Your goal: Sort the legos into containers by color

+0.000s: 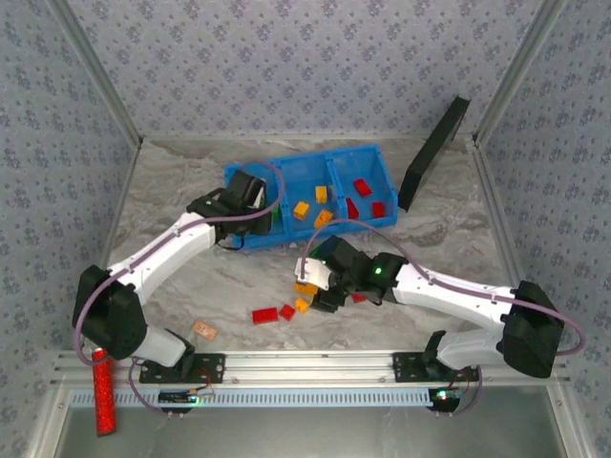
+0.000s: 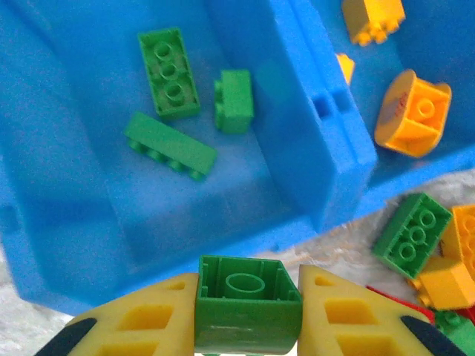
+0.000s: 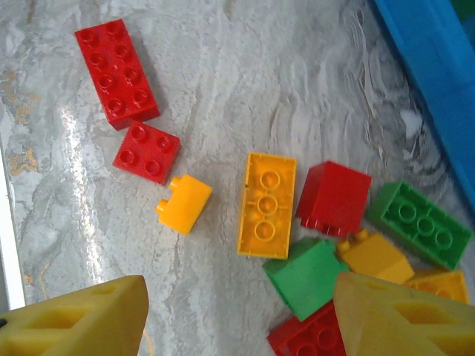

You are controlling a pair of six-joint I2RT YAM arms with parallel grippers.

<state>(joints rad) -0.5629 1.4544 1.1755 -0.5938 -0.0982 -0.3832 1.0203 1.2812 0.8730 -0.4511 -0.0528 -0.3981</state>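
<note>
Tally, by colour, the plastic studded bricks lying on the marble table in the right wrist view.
Red plastic studded bricks: 4
Orange-yellow plastic studded bricks: 4
Green plastic studded bricks: 2
Total: 10

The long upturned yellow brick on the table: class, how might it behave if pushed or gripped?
The yellow brick looks rigid, hollow plastic, so probably light and stiff. Lying flat on the table, it would likely slide, not roll.
</note>
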